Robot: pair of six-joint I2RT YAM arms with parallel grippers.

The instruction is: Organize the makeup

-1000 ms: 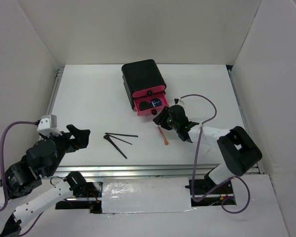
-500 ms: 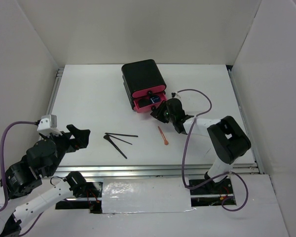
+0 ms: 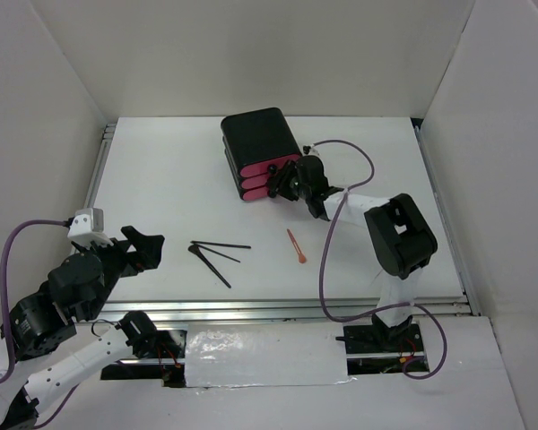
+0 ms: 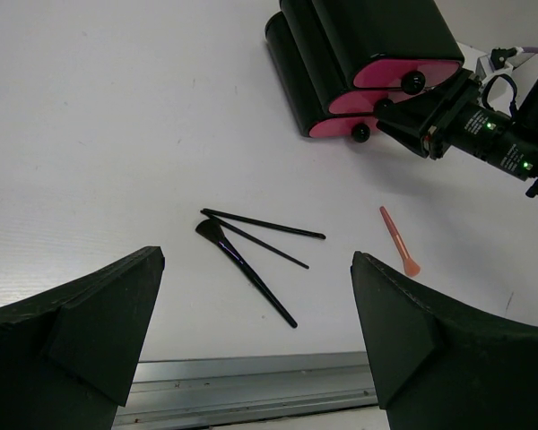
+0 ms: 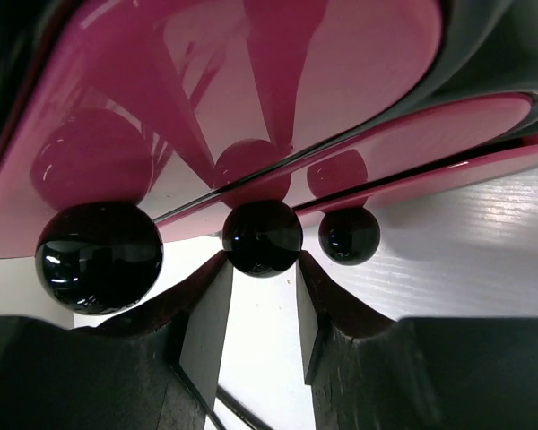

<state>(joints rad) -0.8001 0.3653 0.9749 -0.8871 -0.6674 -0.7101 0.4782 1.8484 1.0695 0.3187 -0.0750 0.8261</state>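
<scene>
Right wrist view: right gripper (image 5: 262,269) at the middle knob (image 5: 262,237) of the chest (image 3: 260,134)
Its jaws are partly open at the knob, and the drawers look shut. Brushes (image 3: 217,251) and orange-pink stick (image 3: 297,248) lie nearer, waiting for storage; left gripper (image 4: 258,260) hangs wide open, empty

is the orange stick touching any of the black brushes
No, in the top view the orange-pink stick lies apart from the black brushes, with bare table between them.
</scene>
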